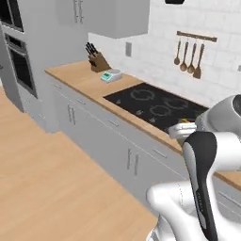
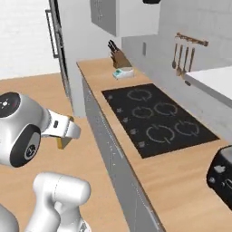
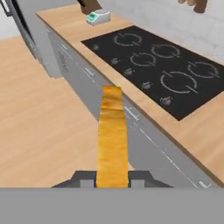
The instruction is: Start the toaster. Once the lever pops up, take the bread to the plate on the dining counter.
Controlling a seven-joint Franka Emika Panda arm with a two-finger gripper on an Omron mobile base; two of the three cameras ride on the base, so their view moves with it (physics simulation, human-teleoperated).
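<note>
- The bread point(image 3: 112, 135) is seen nearest the hand camera, edge-on, a golden-tan slab running straight out from between the two dark fingertips point(image 3: 85, 179).
- The hand point(image 3: 112, 180) is clenched on the bread; the slice's long axis is lined up with the hand's own pointing direction.
- In the right base view the hand point(image 2: 62, 138) is held over the wood floor point(image 2: 31, 90), off the front edge of the desk point(image 2: 181, 181) with the black hob point(image 2: 158, 120); a tan corner of the slice point(image 2: 60, 142) shows under it.
- The toaster point(image 2: 222, 174) is seen at the right edge on that desk, well apart from the hand.
- Plate and dining counter cannot be located from these views; judged: the carry turns on swinging away from the hob side, with the slice kept level along its length.
- Risk judged: the thin edge grip lets the slice sag or slip.
</note>
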